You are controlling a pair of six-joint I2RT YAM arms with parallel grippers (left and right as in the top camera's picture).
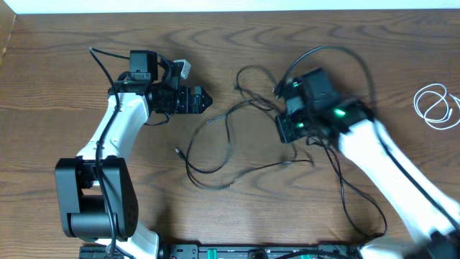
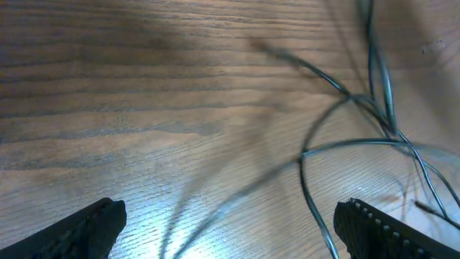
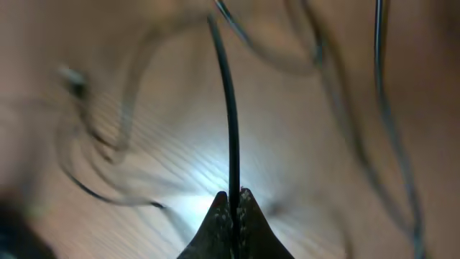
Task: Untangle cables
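While the right hand (image 3: 231,207) pinches shut on the black cable (image 3: 231,122) sprawled across the desk (image 1: 65,108), the left hand (image 2: 230,219) hangs wide open and empty beside its loops. The white cable (image 1: 435,106) lies coiled well apart, so the next move is probably to draw the black loops straight. No writing is legible.

Standing here, I can't make out any writing, brand, number or sign. Nothing legible shows on the thin black cable (image 3: 231,129), the coiled white cable (image 1: 435,106) or the brown wood-grain worktop (image 1: 57,108), and both wrist views are too blurred for print.
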